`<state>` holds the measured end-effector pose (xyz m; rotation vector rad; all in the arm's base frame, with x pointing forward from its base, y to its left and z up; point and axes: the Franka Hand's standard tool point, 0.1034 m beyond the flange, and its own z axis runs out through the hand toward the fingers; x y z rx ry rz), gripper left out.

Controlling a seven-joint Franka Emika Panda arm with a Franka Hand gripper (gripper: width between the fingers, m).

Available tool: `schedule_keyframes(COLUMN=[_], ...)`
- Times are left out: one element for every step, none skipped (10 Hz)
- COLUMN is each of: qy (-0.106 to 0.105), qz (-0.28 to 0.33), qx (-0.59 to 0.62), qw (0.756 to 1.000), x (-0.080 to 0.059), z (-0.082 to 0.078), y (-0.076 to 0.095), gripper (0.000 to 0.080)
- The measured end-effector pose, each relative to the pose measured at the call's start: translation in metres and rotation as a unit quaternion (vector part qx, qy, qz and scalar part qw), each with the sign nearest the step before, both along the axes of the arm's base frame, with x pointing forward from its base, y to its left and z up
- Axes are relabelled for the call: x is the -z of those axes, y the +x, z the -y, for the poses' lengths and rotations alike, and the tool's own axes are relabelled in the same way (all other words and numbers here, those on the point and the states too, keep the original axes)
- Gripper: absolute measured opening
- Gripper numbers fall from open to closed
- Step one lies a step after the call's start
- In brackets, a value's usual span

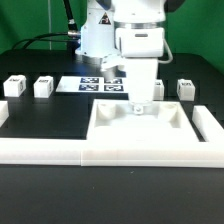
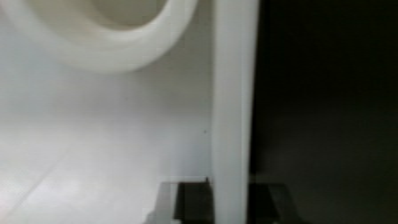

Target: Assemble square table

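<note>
The tabletop (image 1: 170,126) lies on the bench (image 1: 40,190), against the rail (image 1: 60,152), with our tool (image 1: 142,107) clenched on its far rim. We should keep that grip square and slide it flat, avoiding the nearby leg (image 1: 185,90).
</note>
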<state>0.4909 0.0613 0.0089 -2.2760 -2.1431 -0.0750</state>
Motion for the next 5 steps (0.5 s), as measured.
schedule_keyframes(qy=[0.001,0.0,0.0,0.0,0.0], qz=[0.001,0.0,-0.001,-0.002,-0.001], qx=[0.003,0.006,0.006,0.005,-0.007], qw=[1.0,1.0,1.0,1.0,1.0], x=[-0.0007,-0.0007,-0.0002,0.001,0.001], z=[-0.0085,-0.0106,-0.0105,-0.0103,-0.0086], y=[0.0004,0.0002,0.0004,0.0007,0.0017], gripper=[0.0055,0.0055,0.0055,0.0055,0.0055])
